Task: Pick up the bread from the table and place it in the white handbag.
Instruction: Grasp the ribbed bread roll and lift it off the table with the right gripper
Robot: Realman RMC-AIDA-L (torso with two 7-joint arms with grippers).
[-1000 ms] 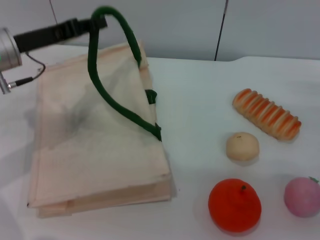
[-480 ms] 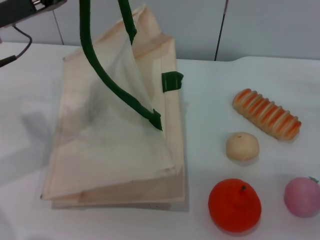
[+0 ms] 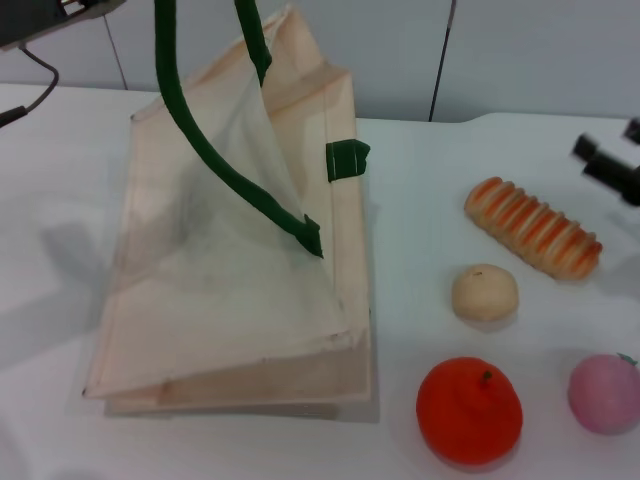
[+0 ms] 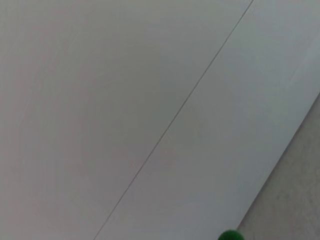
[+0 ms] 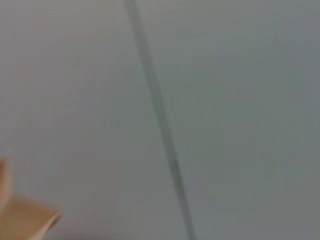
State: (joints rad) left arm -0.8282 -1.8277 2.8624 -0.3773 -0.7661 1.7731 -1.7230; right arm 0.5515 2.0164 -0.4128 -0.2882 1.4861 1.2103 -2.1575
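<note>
The bread [image 3: 533,228], a ridged orange and cream striped loaf, lies on the white table [image 3: 420,170] at the right. The white handbag [image 3: 230,270] stands half lifted at the left, its mouth pulled up by one dark green handle [image 3: 215,165] that runs out of the top of the head view. My left gripper [image 3: 60,12] is at the top left corner, holding that handle up; a green tip of it [image 4: 230,235] shows in the left wrist view. My right gripper [image 3: 608,142] comes in from the right edge, open and empty, just beyond the bread's far end.
A small round beige bun [image 3: 485,292] lies in front of the bread. An orange [image 3: 469,410] and a pink fruit [image 3: 604,393] sit near the front right edge. A grey panelled wall [image 3: 520,50] stands behind the table.
My left gripper has lifted the green handle, raising and opening the handbag. My right gripper has come into view at the right edge near the bread.
</note>
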